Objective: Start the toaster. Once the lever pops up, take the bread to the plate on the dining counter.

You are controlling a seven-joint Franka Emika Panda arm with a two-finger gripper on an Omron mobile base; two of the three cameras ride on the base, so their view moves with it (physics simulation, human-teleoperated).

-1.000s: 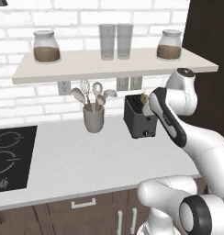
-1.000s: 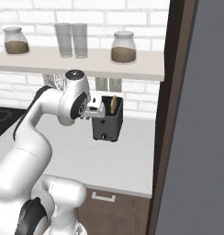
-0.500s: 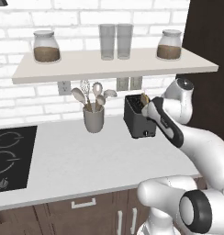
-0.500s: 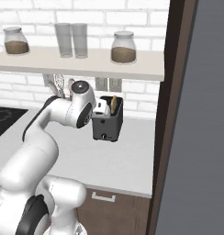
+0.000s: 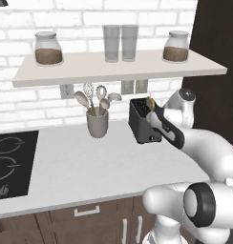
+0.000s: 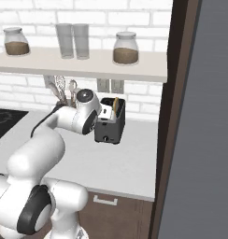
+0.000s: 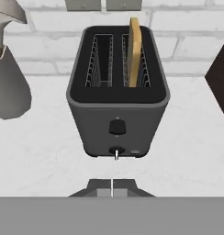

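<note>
The black two-slot toaster (image 7: 117, 101) stands on the pale worktop by the brick wall, also seen in the base views (image 5: 142, 125) (image 6: 110, 128). A tan bread slice (image 7: 134, 50) stands upright in its right-hand slot, poking above the top (image 5: 150, 102) (image 6: 116, 105). On the narrow face, the dark lever (image 7: 117, 126) sits above the small pale knob (image 7: 116, 150). My gripper (image 7: 112, 187) is shut with nothing in it, hovering in front of and slightly above that face, a short gap away. The plate and the dining counter are out of view.
A grey utensil holder (image 5: 97, 125) with spoons stands left of the toaster. A black hob (image 5: 8, 162) lies at the far left. A shelf (image 5: 113, 66) with jars and glasses hangs overhead. A dark tall cabinet side (image 6: 181, 116) closes off the right.
The jaws have gone from slightly apart to shut. The arm's elbow has swung right and the hand has settled facing the toaster's narrow front. Toaster and bread have not moved.
</note>
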